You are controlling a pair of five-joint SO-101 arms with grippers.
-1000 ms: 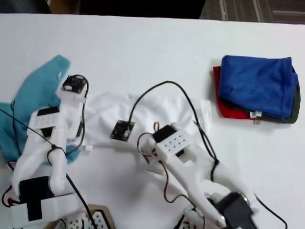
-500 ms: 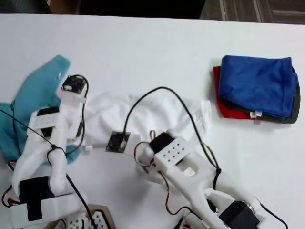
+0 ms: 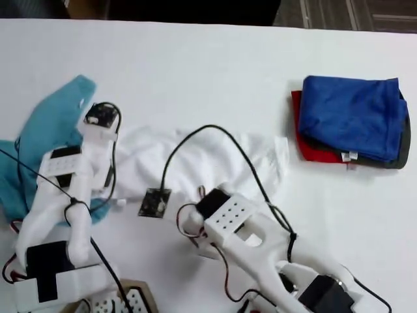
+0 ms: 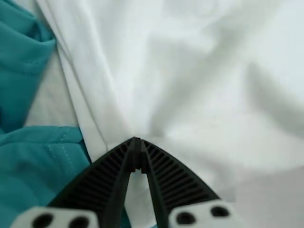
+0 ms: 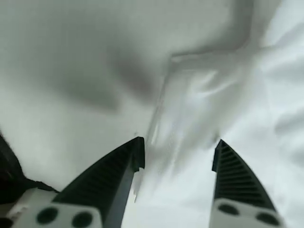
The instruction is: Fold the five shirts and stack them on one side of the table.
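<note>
Claw of left arm (image 4: 137,146) clamped on white shirt (image 3: 203,163), right claw (image 5: 179,145) spread above it, folded stack (image 3: 352,117) apart

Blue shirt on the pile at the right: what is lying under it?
Under the blue shirt a dark shirt peeks out at the edge, and below that lies a red shirt. The blue one covers the rest of both.
</note>
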